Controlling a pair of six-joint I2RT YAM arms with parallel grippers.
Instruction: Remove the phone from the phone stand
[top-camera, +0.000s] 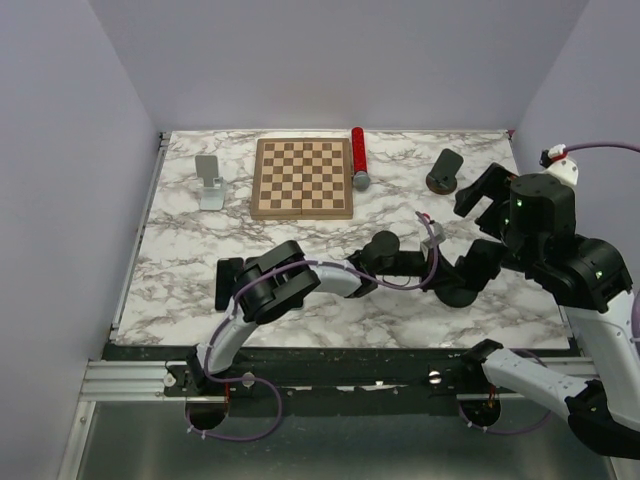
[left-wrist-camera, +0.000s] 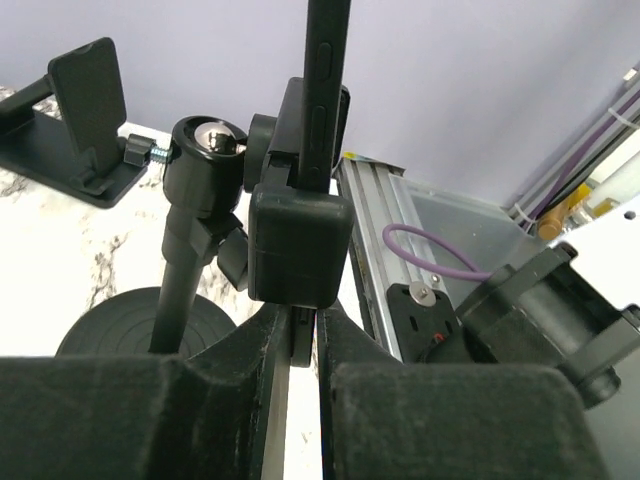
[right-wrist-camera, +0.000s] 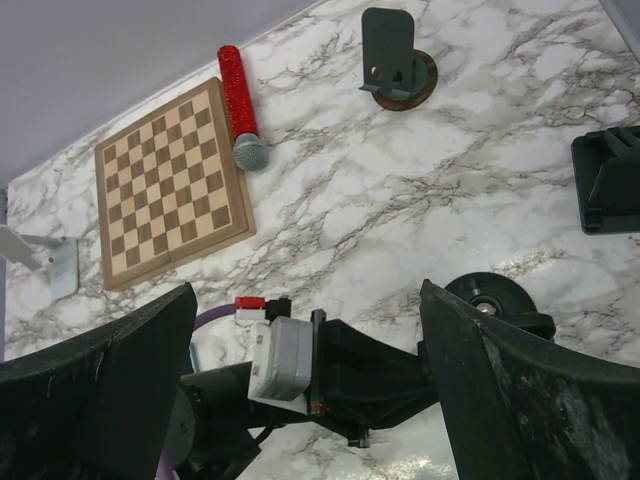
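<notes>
Phone (left-wrist-camera: 320, 90) stands upright, seen edge-on from the left wrist cam. It's pinched in the clamp (left-wrist-camera: 298, 250) of the stand (left-wrist-camera: 190, 230), the black pole-and-ball-joint one w/ a round base, at the right-front of the worktop (top-camera: 180, 290). Left jaws are closed narrow just under the clamp pad, one finger on each flat face of a thin dark strip. I'd call that the phone's lower end, though I can't be 100% sure. Right jaws hang wide apart, holding nothing, up behind the stand.

Handling, my guess: the phone's a stiff flat slab, light-ish, and glass-faced, so it's slick and won't like a drop. Squeezing across the faces is the right hold, but only a short bit of the end is in the pads — it could pivot or slide once the clamp lets go. The clamp is prob. sprung and the stand looks light, so a pull may drag the whole thing along unless the base is pinned. The right arm is free for that. I'd pull straight along the phone's length, no twisting.
</notes>
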